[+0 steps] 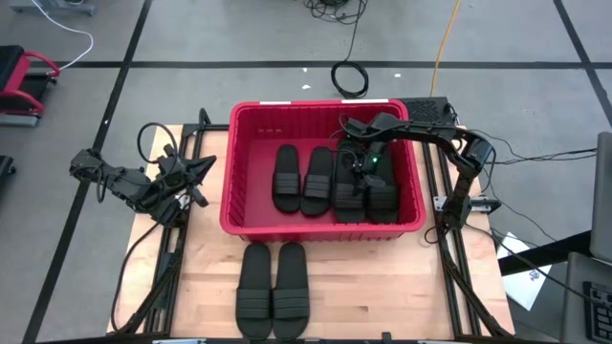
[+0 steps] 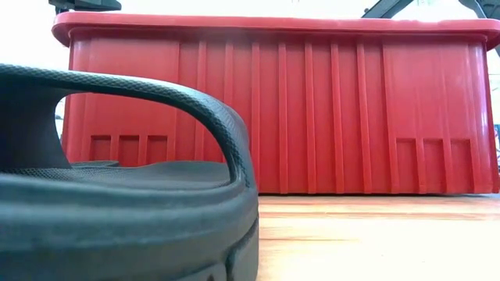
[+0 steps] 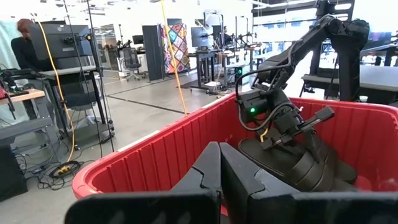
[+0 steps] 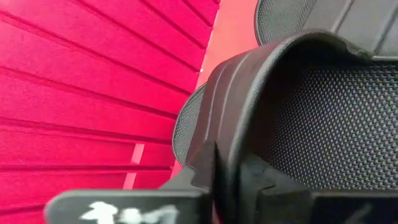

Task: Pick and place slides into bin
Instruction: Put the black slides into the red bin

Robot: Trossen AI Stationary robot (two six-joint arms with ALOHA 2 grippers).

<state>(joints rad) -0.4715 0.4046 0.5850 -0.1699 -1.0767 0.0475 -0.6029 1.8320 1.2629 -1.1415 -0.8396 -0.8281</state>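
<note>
Now the right gripper sits in the bin, fingers nipping a slide by its strap
Soft, light rubber: strap's the handle; left gripper shut, idle outside

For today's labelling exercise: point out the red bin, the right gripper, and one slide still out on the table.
red bin (image 1: 227,172): high view, on its left rim.
right gripper (image 1: 360,174): high view, at the fingertips, down inside the bin over the slides there.
slide on the table (image 1: 254,283): high view, on its ribbed strap.
</note>
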